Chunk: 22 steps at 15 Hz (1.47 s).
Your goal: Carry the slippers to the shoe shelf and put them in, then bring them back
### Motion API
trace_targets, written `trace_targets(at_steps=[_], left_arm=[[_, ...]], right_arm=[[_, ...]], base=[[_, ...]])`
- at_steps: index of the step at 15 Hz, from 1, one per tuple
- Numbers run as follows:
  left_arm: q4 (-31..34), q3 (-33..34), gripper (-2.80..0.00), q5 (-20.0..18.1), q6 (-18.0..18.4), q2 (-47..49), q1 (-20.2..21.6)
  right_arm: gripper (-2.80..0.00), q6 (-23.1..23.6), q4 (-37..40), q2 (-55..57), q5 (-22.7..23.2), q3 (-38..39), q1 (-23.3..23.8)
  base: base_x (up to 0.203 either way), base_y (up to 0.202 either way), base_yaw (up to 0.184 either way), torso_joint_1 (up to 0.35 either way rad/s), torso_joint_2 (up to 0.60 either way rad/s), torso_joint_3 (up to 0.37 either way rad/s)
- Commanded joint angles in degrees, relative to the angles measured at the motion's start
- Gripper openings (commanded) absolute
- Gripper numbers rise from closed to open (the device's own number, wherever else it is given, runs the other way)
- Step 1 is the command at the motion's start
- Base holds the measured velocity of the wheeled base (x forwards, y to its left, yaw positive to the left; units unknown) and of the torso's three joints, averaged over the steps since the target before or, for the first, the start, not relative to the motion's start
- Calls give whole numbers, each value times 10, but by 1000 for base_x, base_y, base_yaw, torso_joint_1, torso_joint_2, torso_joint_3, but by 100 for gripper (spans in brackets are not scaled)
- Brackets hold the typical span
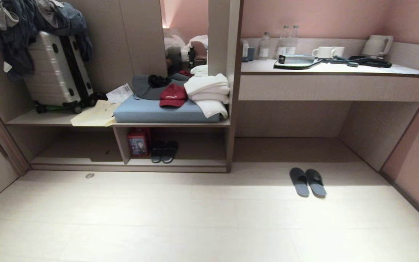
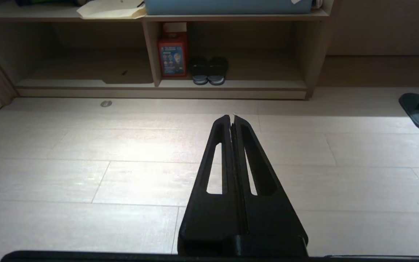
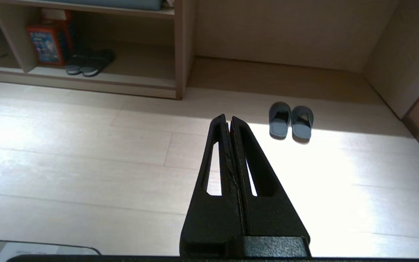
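The slippers [image 1: 307,182] are a dark charcoal pair with blue-grey soles. They lie side by side on the pale floor in front of the recess under the desk, also seen in the right wrist view [image 3: 291,120] and at the edge of the left wrist view [image 2: 418,109]. The shoe shelf [image 1: 195,162] is the low open cubby to their left, with an upright divider. Neither arm shows in the head view. My left gripper [image 2: 231,116] and right gripper [image 3: 228,117] hang shut and empty above the floor, well short of the slippers.
Another dark pair [image 1: 164,151] and a red box [image 1: 138,142] sit inside the cubby. Above it lie a blue cushion [image 1: 147,111], a red cap [image 1: 173,96], towels [image 1: 209,92] and a suitcase [image 1: 56,71]. The desk counter [image 1: 333,87] holds bottles, cups and a kettle. A wall [image 1: 418,153] stands at the right.
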<state>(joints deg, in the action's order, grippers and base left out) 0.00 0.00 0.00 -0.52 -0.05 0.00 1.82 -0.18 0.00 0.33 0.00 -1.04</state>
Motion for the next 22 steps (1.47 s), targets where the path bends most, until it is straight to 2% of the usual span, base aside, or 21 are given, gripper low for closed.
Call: trace_targets(at_steps=[1,22], left_arm=[[0,0,-280,0,-1,0,1],[0,0,-280,0,-1,0,0]], right_arm=[[-280,0,0,1,0,0,0],[-280,-1,0,0,0,0,0]], base=[[-203,0,2,2,2,-2],[-196,0,1,2,2,2]])
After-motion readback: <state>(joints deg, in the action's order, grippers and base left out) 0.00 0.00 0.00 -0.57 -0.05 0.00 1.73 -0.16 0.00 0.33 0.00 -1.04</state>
